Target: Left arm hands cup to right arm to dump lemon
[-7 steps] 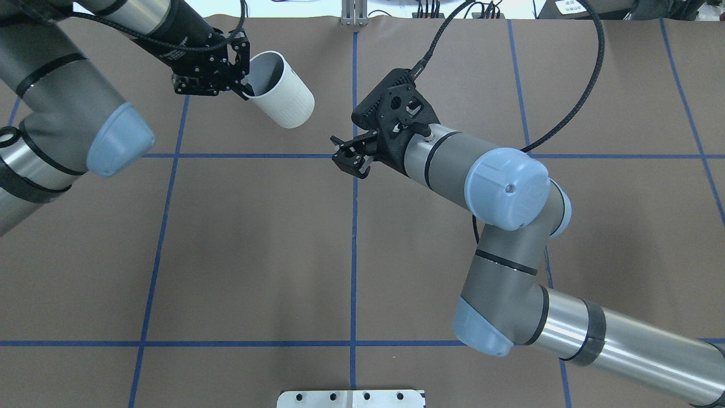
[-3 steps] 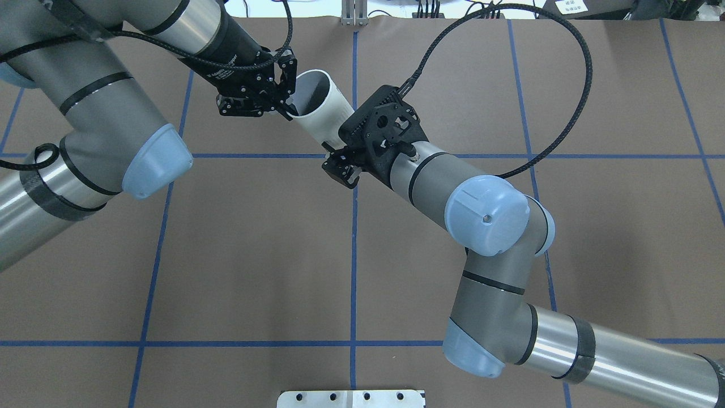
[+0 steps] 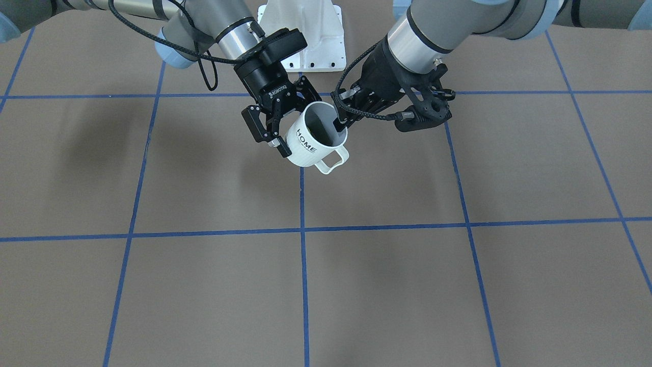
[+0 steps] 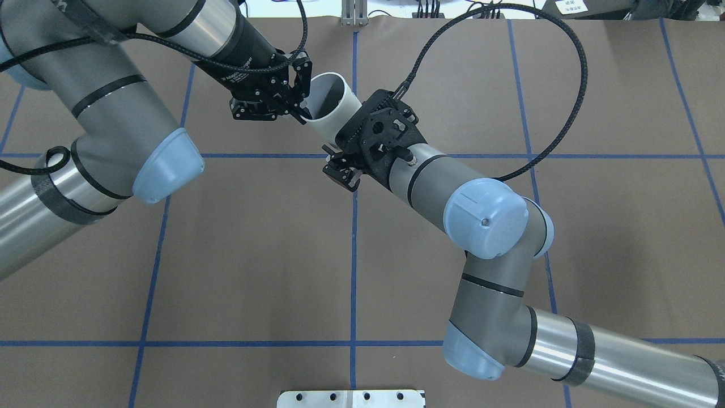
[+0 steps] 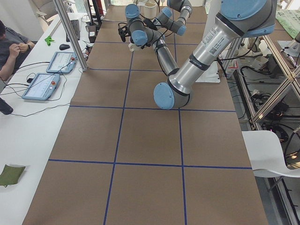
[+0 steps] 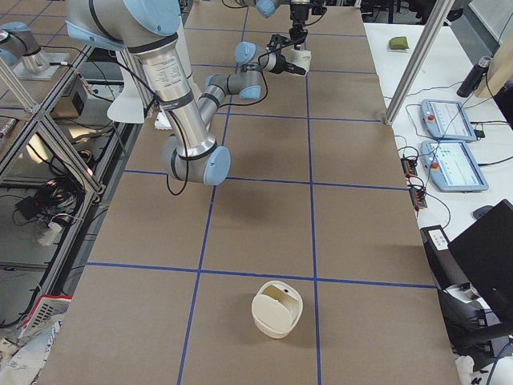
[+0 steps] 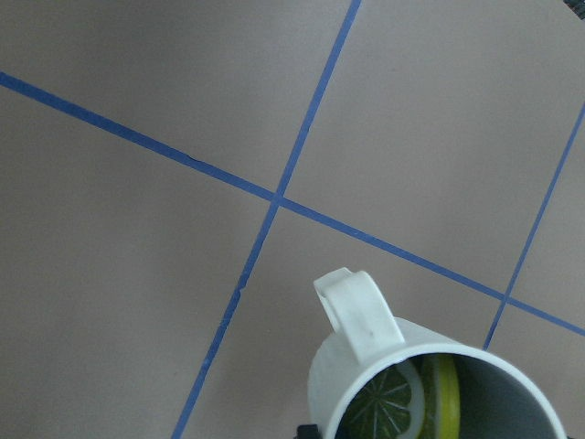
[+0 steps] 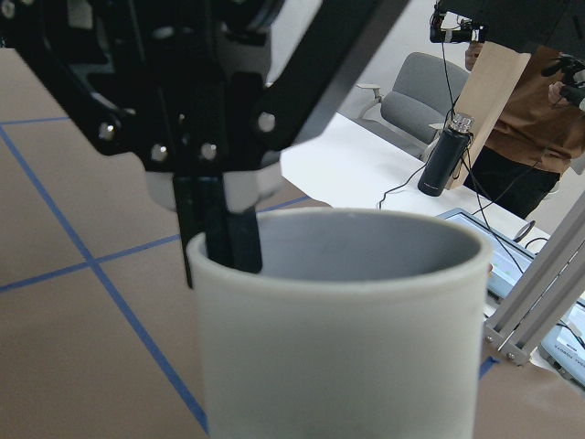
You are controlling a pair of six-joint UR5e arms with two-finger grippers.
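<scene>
The white cup (image 3: 304,148) marked "HOME" hangs tilted above the table's far middle, handle pointing down. My left gripper (image 3: 338,125) is shut on its rim, one finger inside, as the overhead view (image 4: 303,113) also shows. The lemon (image 7: 411,402), yellow-green, lies inside the cup (image 7: 366,315) in the left wrist view. My right gripper (image 3: 267,135) is open, its fingers right beside the cup's wall opposite the left gripper. From overhead the right gripper (image 4: 338,167) sits at the cup's (image 4: 340,107) lower end, which its wrist hides. The cup (image 8: 338,320) fills the right wrist view.
A white robot base plate (image 3: 300,30) sits at the table's robot side. A round white container (image 6: 276,309) stands on the table toward the robot's right end. A person sits with tablets (image 5: 42,86) on a side bench. Blue tape lines cross the brown table.
My left arm carried the cup right, toward the table's centre line. My right gripper barely moved as the cup came to it.
</scene>
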